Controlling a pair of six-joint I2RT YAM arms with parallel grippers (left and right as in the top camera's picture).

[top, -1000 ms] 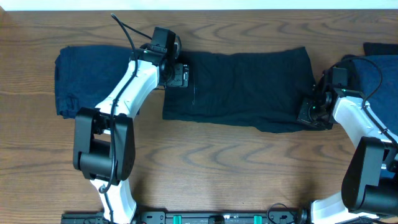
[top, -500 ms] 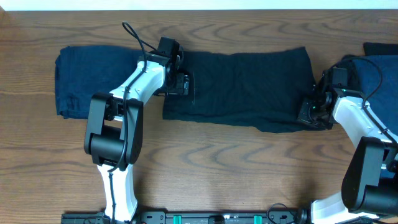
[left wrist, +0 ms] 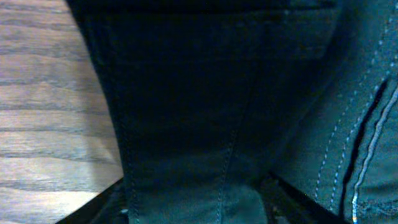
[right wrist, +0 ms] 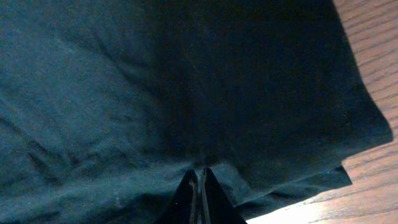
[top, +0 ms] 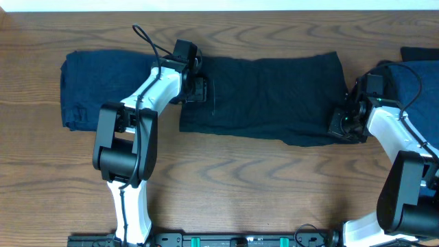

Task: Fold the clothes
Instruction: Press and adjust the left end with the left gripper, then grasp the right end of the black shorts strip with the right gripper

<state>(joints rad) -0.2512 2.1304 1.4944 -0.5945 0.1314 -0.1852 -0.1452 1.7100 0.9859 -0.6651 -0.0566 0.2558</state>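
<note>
On black garment, right fingers clamp shut.

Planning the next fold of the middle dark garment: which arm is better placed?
Right, probably: the right claw looks shut on a corner of the garment, while the left claw straddles its left edge, fingers apart.

No writing, label, brand, number or sign can be read in any view, neither on the dark cotton garment spread across the far middle nor on the brown wooden table beneath it.
</note>
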